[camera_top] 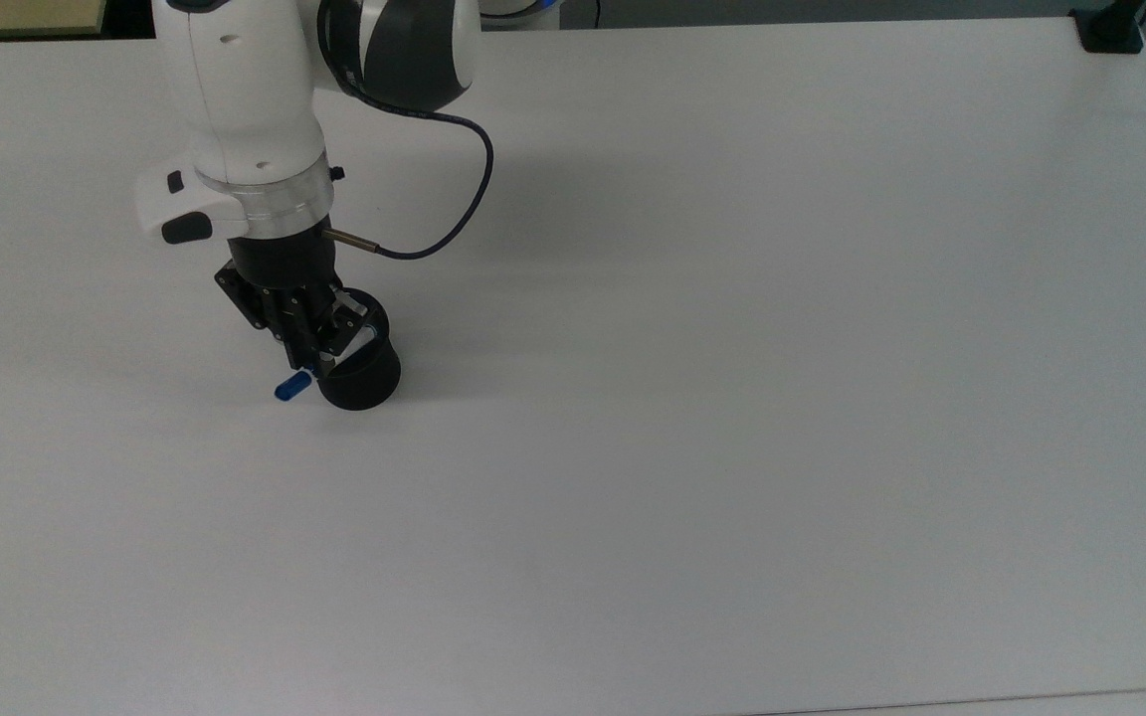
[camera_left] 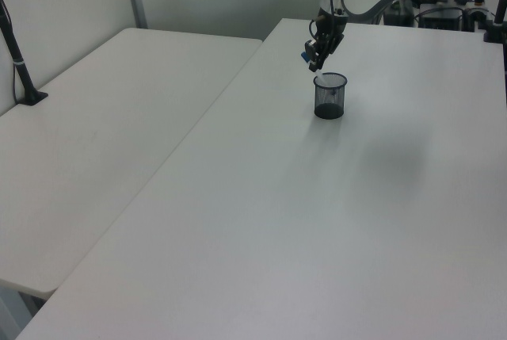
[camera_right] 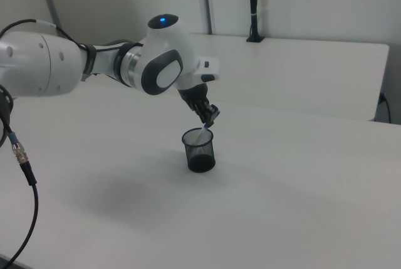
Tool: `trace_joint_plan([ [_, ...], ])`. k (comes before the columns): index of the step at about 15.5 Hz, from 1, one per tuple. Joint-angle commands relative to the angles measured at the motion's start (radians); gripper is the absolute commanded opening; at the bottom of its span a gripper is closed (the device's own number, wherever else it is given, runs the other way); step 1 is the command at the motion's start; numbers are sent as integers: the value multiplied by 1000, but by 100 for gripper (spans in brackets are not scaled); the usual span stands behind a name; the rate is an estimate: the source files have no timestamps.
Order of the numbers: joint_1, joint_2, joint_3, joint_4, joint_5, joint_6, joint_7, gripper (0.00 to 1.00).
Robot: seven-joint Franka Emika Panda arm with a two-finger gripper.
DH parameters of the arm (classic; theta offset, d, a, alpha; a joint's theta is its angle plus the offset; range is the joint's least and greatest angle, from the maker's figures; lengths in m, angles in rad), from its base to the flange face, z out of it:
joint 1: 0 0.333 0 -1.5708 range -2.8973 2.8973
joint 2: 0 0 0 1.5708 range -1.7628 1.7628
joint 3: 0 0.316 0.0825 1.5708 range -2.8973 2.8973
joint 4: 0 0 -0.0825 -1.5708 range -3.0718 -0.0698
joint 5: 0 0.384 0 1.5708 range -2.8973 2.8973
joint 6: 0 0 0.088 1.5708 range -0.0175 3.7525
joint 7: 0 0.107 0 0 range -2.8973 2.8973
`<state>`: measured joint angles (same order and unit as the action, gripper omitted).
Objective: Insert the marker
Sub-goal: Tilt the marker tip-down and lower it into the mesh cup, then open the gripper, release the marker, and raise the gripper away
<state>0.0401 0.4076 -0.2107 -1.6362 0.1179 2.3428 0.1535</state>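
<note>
I see the marker [camera_top: 292, 386] tilted, blue cap sticking out past the top view's left of the black mesh cup [camera_top: 362, 375], lower end dipping inside its rim, jaws of my gripper [camera_top: 319, 346] clamped on the barrel just above the cup on the white table [camera_top: 732, 398].

White table [camera_top: 732, 398] bare-topped — second white table [camera_left: 95, 134] alongside; black clamp post [camera_left: 20, 63] there

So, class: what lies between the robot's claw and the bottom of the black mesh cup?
In the right view, the white-barrelled marker slants down from the claw into the black mesh cup; nothing else lies there.
</note>
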Motion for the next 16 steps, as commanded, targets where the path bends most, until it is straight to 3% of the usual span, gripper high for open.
trace_joint_plan([
  [1,11,-19,-7,-25,6,7,23,46],
  [4,6,-45,-7,-21,6,-71,11,60],
  [6,1,-75,-7,-17,5,-141,9,82],
  [7,-3,-96,-7,-14,5,-187,9,100],
  [13,-49,-236,-7,71,-32,-586,-84,100],
  [16,-52,-289,34,70,-49,-640,-98,100],
])
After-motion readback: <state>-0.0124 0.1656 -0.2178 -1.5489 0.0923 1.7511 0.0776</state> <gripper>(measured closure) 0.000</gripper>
